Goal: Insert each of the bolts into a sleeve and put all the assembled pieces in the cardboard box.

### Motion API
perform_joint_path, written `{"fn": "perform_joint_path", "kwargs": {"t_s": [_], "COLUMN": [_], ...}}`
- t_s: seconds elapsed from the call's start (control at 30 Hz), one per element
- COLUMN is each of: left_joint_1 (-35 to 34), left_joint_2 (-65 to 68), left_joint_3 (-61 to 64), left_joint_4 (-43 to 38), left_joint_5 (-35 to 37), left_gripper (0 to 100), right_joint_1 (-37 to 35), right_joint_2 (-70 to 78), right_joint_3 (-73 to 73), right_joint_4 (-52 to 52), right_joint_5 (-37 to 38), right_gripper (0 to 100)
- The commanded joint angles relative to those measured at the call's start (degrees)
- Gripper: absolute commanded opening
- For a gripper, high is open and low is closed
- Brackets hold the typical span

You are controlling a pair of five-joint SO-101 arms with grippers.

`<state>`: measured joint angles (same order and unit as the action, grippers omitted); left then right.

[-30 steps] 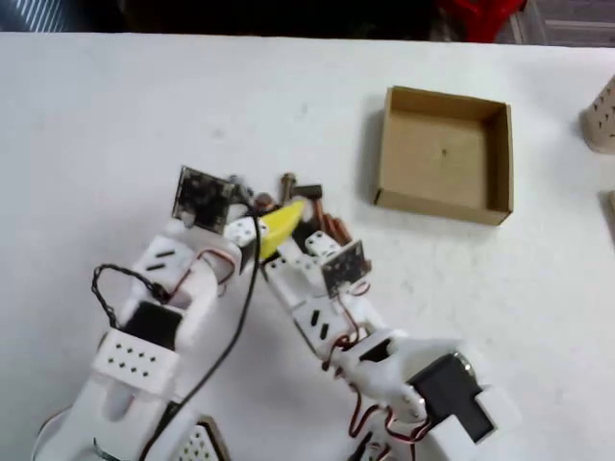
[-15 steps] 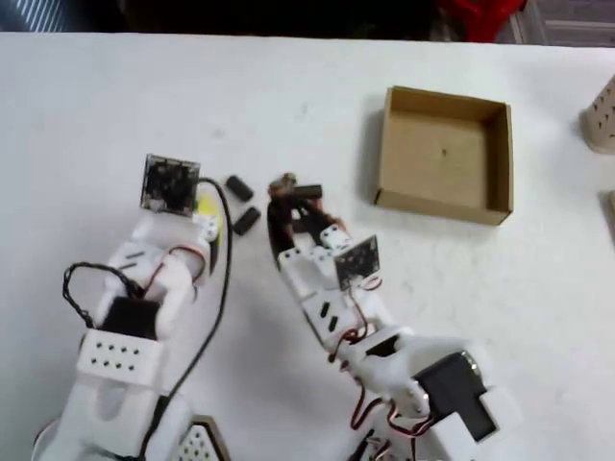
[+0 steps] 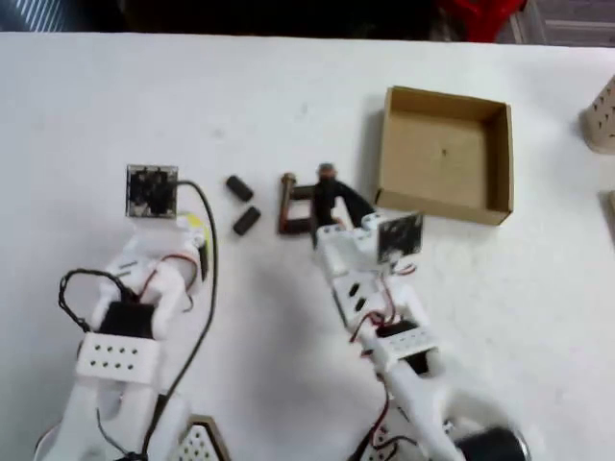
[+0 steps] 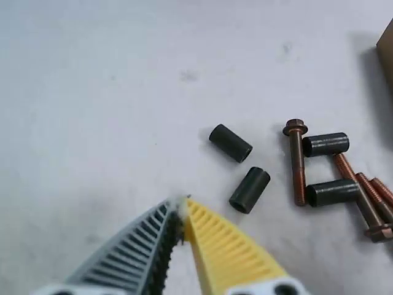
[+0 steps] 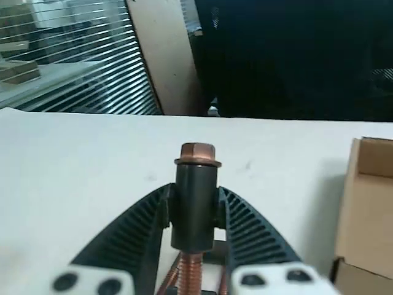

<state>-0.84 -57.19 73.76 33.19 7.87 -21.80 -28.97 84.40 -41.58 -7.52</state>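
My right gripper (image 5: 195,195) is shut on a black sleeve (image 5: 195,215) with a copper bolt (image 5: 198,153) through it, held upright. In the high view this gripper (image 3: 331,195) hangs above the table between the parts pile and the cardboard box (image 3: 444,154). Two loose sleeves (image 4: 230,142) (image 4: 249,190) lie on the white table. Beside them lie a bare bolt (image 4: 297,161) and two more sleeves (image 4: 325,144) (image 4: 332,192) among further bolts. My left gripper (image 4: 180,210) is shut on nothing, short of the loose sleeves, at the left of the table (image 3: 197,232).
The box's brown wall (image 5: 368,203) stands close to the right gripper. A pale perforated block (image 3: 602,120) sits at the table's right edge. Bare white table stretches behind and to the left of the parts.
The left arm has pulled back to the left, away from the pile. The right gripper has lifted the sleeved bolt off the pile and carried it to the right, nearer the box.
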Motion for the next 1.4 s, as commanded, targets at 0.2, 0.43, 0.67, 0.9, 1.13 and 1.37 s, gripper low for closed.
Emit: {"fn": "perform_joint_path", "kwargs": {"t_s": [0.2, 0.43, 0.67, 0.9, 1.13, 1.37], "left_joint_1": [-0.5, -1.8, -3.7, -3.7, -3.7, -3.6], "left_joint_2": [-0.5, 13.7, 29.8, 30.1, 30.1, 30.2], "left_joint_3": [0.6, -5.7, -14.7, -15.0, -15.1, -15.2], "left_joint_4": [0.5, 0.5, 0.1, 0.1, 0.0, 0.0], "left_joint_5": [0.6, 0.5, -6.9, -7.0, -7.1, -7.1], "left_gripper": [2, 2, 2, 2, 2, 2], "right_joint_1": [12.6, 20.1, 23.6, 25.7, 26.6, 26.4], "right_joint_2": [-18.2, -3.8, 20.0, 46.7, 72.8, 90.7], "right_joint_3": [-26.0, -48.5, -76.0, -101.5, -130.8, -156.9], "right_joint_4": [55.5, 69.5, 77.3, 81.0, 92.8, 104.7], "right_joint_5": [-2.7, -2.6, 1.0, 4.7, 10.1, 10.6], "right_gripper": [1.6, 1.7, 1.7, 1.8, 1.9, 18.5]}}
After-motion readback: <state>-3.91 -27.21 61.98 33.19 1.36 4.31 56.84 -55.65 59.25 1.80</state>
